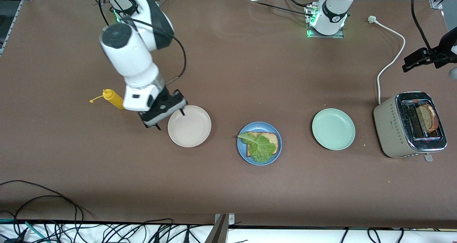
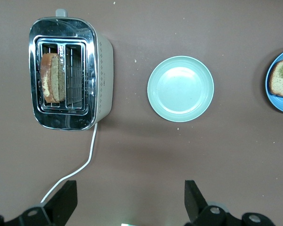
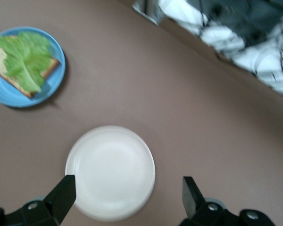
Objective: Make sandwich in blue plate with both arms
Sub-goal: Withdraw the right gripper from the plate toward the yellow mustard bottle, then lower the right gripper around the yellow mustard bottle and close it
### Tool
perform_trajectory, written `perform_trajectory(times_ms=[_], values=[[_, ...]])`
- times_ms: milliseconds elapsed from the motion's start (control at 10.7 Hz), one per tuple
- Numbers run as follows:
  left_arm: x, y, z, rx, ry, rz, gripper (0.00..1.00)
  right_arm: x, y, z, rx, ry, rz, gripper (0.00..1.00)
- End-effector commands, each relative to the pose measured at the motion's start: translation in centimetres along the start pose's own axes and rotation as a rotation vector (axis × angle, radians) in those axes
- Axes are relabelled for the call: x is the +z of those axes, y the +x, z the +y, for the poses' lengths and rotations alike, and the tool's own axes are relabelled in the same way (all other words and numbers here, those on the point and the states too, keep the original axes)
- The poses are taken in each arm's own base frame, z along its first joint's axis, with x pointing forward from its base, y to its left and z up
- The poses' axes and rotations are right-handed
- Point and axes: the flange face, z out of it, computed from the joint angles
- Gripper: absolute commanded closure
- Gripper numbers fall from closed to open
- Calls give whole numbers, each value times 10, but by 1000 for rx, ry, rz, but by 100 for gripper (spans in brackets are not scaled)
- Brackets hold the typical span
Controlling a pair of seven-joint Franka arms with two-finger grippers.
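Note:
The blue plate [image 1: 246,158] lies mid-table and carries one bread slice [image 1: 270,138] with a green lettuce leaf [image 1: 260,147] on top. A second bread slice [image 1: 428,118] stands in the toaster [image 1: 392,128] at the left arm's end. My right gripper [image 1: 170,119] hangs open and empty over the rim of the cream-white plate [image 1: 189,126], toward the right arm's end from the blue plate [image 3: 4,96]. My left gripper [image 2: 129,202] is open and empty, high over bare table by the toaster [image 2: 70,73] and its bread [image 2: 52,77]; it shows partly at the front view's edge [image 1: 419,59].
A mint-green plate [image 1: 333,129] lies bare between the blue plate and the toaster. The toaster's white cable [image 1: 391,57] runs toward the left arm's base. A yellow squeeze bottle [image 1: 113,98] lies beside the right arm's hand.

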Motion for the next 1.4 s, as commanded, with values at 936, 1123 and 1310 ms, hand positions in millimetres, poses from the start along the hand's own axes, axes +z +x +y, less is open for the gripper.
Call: perform_trajectory(times_ms=[936, 1123, 1310], values=[[-6, 0, -2, -4, -6, -5, 0, -56, -200, 227, 66, 81, -346, 0], [-6, 0, -2, -4, -6, -5, 0, -49, -234, 241, -8, 127, -287, 0], [-6, 0, -1, -2, -7, -5, 0, -39, -264, 261, -81, 230, -203, 0]])
